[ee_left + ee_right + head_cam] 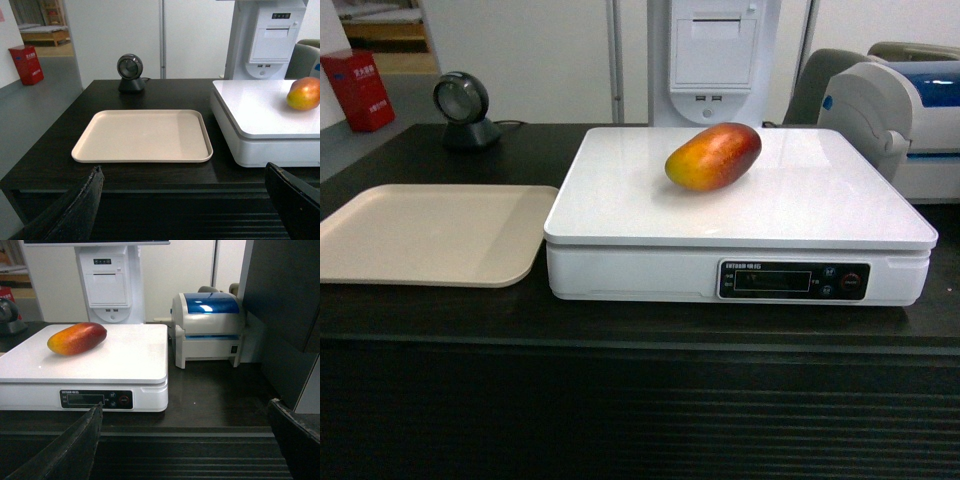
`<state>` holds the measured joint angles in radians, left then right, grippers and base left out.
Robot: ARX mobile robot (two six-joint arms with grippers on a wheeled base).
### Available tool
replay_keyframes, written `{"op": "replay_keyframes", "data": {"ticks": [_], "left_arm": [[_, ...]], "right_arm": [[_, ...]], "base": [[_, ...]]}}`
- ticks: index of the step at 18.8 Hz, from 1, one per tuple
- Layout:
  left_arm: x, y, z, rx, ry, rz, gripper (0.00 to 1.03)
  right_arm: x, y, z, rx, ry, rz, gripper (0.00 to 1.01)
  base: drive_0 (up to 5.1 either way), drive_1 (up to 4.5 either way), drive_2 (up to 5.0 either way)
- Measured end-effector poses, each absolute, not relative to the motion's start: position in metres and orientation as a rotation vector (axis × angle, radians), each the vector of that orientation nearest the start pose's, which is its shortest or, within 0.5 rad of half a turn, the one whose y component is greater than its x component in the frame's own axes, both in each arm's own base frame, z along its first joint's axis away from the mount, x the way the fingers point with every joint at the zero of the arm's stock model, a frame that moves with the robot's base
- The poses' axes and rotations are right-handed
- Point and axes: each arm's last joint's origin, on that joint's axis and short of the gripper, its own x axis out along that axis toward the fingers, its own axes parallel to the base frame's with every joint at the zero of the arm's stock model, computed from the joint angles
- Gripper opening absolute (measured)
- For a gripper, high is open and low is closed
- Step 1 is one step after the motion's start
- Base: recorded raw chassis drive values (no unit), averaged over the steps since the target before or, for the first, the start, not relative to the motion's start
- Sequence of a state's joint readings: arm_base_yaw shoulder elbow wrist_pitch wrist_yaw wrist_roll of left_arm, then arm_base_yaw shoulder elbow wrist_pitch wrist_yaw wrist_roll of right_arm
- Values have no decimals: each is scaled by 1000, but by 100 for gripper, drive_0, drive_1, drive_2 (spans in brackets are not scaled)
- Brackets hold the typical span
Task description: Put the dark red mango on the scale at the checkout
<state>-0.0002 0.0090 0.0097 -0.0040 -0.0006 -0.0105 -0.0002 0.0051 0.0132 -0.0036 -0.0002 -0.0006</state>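
Checkout [440, 320]: black counter carrying the scale and a beige tray [420, 235].
Scale [790, 200]: white, just right of the tray.
Dark red mango [713, 156]: lying on the scale platter.
Left gripper [185, 210]: jaws spread wide, holding nothing.
Right gripper [185, 445]: jaws spread wide, holding nothing.

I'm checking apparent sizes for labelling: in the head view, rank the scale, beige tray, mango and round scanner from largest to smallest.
1. scale
2. tray, cut off at the left edge
3. mango
4. scanner, farther back, so its true size against the mango is unsure
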Motion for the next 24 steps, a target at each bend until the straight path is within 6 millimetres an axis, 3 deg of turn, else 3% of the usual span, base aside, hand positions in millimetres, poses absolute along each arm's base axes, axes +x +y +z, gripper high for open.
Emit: {"op": "replay_keyframes", "data": {"ticks": [24], "left_arm": [[98,0,166,-10,3,0,98]], "right_arm": [[97,0,167,-1,-4,0,98]], "base": [[0,0,0]]}}
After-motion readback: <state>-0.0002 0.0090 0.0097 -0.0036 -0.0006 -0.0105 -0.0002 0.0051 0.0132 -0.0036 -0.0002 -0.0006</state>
